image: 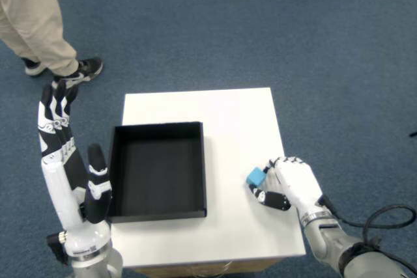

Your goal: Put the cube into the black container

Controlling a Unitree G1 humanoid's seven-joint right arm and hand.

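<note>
The blue cube (256, 176) sits on the white counter (228, 115), right of the black container (157, 170) and well apart from it. The right hand (290, 183) curls around it, fingers and thumb pressed to its sides, seemingly securing a grip before lifting. The container lies open-topped, ready to receive it.

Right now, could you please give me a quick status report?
Right hand closed on blue cube, low over table. Black container empty. Path clear.
</note>
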